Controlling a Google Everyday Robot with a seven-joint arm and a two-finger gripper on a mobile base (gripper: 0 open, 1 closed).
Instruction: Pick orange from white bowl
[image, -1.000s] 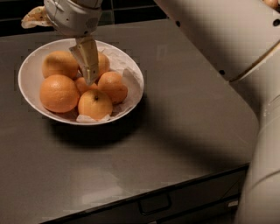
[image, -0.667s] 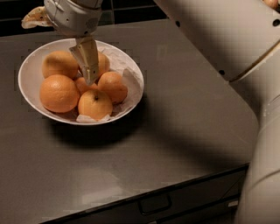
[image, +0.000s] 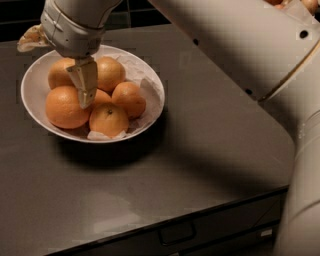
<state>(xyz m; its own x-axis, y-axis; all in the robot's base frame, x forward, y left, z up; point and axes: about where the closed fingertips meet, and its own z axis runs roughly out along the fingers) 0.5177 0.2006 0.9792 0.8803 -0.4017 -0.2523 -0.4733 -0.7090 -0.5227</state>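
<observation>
- The orange (image: 65, 107), the largest of the pile, is seen at the near left of the bowl (image: 31, 82). It is unmoved from a second ago and is pressed against its neighbours.
- The gripper (image: 86, 99) is now found further left and lower than a second ago. It has been brought from over the middle of the pile to just beside the orange's right side, and whether contact is made cannot be told.
- The gripper is wide open, and nothing is seen to be held in it.
- The other oranges (image: 129, 98) and the crumpled paper (image: 150, 92) at the bowl's right are left as they were, so nothing has been lifted.
- The shift is judged to be a lining-up on the orange, with the grasp and the lift not yet done.
- The arm (image: 240, 45) is stretched in from the far right above the dark table (image: 200, 165).
</observation>
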